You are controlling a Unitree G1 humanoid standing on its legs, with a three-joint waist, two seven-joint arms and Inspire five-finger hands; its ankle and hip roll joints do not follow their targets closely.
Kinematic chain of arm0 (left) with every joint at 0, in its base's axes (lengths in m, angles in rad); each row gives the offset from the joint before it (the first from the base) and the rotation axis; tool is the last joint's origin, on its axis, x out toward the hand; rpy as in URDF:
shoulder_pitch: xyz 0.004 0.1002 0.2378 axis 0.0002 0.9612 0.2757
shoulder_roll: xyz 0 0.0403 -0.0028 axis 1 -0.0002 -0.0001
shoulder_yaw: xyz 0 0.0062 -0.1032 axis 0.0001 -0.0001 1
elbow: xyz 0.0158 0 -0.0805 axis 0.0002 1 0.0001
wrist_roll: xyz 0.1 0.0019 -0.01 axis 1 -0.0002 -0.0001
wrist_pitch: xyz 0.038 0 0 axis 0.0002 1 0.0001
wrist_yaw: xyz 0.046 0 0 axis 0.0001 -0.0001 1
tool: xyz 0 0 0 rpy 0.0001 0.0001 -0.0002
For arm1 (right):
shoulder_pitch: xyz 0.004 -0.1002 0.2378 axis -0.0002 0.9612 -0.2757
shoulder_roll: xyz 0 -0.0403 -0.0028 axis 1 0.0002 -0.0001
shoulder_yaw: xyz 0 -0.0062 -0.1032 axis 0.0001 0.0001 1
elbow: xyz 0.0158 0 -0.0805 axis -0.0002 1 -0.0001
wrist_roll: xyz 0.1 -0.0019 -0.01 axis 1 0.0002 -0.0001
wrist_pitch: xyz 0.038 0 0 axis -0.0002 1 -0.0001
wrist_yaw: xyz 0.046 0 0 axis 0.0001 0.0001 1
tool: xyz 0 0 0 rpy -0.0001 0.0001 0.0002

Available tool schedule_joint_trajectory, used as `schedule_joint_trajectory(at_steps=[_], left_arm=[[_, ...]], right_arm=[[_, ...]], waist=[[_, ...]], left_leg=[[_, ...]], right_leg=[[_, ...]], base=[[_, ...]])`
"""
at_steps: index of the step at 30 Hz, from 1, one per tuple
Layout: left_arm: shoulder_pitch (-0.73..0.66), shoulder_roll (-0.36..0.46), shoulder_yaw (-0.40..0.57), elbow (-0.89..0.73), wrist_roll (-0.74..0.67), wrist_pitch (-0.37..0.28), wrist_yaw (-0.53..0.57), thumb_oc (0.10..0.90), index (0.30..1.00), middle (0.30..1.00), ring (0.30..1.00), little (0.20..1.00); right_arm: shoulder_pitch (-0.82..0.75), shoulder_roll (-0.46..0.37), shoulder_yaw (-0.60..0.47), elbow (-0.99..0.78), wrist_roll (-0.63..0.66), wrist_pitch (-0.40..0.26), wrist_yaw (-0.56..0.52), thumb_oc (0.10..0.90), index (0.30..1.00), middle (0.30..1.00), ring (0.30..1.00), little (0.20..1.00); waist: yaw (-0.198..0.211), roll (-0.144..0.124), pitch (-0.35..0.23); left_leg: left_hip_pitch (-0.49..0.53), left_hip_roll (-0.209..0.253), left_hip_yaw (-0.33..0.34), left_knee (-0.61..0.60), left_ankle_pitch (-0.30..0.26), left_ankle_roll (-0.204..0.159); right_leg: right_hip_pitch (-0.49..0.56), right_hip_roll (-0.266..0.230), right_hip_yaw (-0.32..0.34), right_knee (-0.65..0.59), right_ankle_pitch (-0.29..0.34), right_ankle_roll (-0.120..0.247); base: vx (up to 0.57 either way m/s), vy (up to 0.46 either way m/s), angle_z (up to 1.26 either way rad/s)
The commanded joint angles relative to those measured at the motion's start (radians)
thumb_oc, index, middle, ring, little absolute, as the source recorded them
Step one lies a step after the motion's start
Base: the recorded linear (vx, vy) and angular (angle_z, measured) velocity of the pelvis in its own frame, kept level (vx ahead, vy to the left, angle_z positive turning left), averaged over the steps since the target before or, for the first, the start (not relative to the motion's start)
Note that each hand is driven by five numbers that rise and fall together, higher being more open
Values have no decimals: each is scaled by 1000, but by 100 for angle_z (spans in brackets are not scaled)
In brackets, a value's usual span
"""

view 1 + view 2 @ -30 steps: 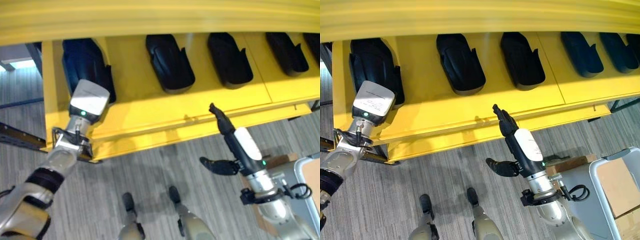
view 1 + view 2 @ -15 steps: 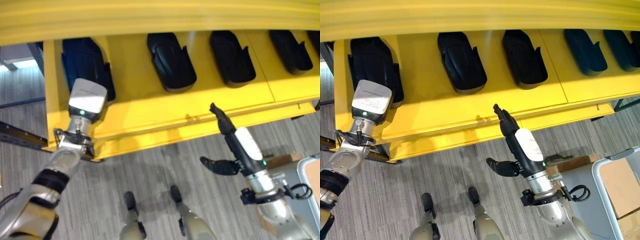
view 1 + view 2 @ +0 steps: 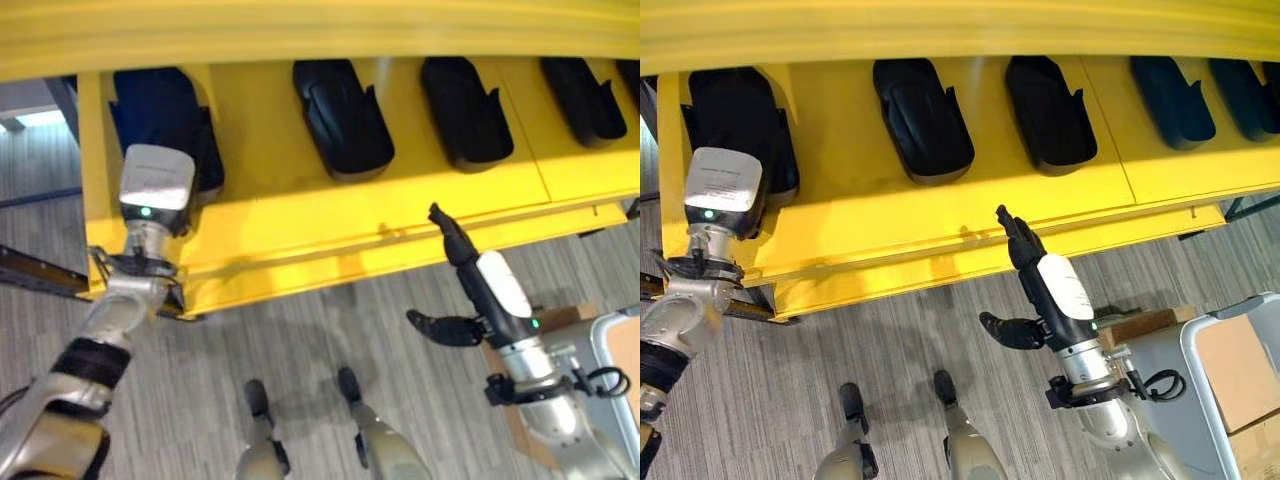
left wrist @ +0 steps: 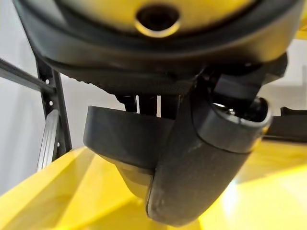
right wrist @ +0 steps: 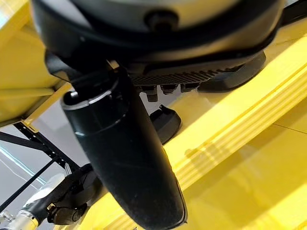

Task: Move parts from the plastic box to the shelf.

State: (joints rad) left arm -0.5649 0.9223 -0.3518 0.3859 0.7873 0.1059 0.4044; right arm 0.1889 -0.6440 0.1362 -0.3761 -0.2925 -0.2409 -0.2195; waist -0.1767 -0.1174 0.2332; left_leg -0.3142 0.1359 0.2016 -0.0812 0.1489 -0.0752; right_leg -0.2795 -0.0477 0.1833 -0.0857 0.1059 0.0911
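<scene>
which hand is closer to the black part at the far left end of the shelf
Left. The left hand is right at that black part, overlapping its front. The right hand is off to the side at the shelf's front edge.

Grey striped carpet floor point(image 3: 900, 340) under bright light.

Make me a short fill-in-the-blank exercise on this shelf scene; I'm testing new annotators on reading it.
1. The black parts lie on a shelf coloured ____.
2. The hand at the leftmost part is the robot's ____ hand.
3. The right hand holds ____.
4. The floor under the shelf is coloured ____.

Missing words: yellow; left; nothing; grey
</scene>
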Motion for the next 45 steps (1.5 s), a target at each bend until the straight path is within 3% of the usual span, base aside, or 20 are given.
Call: schedule_joint_trajectory(at_steps=[1, 15, 31, 40, 45], left_arm=[[-45, 34, -17, 0, -81, -75, -54, 900, 1000, 1000, 1000, 1000], [-28, 265, -13, -259, -204, -206, -182, 900, 1000, 1000, 1000, 1000], [25, 356, 15, -395, -309, -266, -247, 900, 1000, 1000, 1000, 1000], [112, 274, 130, -399, -343, -248, -180, 900, 1000, 1000, 1000, 1000], [217, 153, 244, -446, -426, -257, -140, 900, 1000, 1000, 1000, 1000]], right_arm=[[-74, 2, -103, -73, 58, -48, -20, 900, 1000, 1000, 1000, 1000], [-46, 27, -128, -65, 83, -50, 24, 900, 1000, 1000, 1000, 1000], [-16, 24, -158, -62, 85, -50, 44, 900, 1000, 1000, 1000, 1000], [-23, 27, -166, -63, 75, -47, 40, 900, 1000, 1000, 1000, 1000], [-31, 25, -177, -65, 72, -40, 34, 900, 1000, 1000, 1000, 1000]], waist=[[-24, 26, -10], [-14, 43, -26], [-7, 49, -39], [3, 50, -49], [8, 47, -59]], left_leg=[[34, -8, 14, 132, -130, 25], [48, -12, 5, 121, -130, 26], [64, -13, 1, 120, -131, 25], [72, -17, -4, 116, -132, 27], [77, -21, -8, 113, -128, 29]], right_leg=[[42, 42, -31, 88, -103, -5], [56, 35, -34, 77, -100, -1], [73, 32, -33, 73, -104, 1], [85, 27, -38, 70, -109, -2], [90, 26, -37, 67, -108, -6]], base=[[0, 0, 0], [0, 0, 0], [0, 0, 0], [0, 0, 0], [6, 6, 3]])
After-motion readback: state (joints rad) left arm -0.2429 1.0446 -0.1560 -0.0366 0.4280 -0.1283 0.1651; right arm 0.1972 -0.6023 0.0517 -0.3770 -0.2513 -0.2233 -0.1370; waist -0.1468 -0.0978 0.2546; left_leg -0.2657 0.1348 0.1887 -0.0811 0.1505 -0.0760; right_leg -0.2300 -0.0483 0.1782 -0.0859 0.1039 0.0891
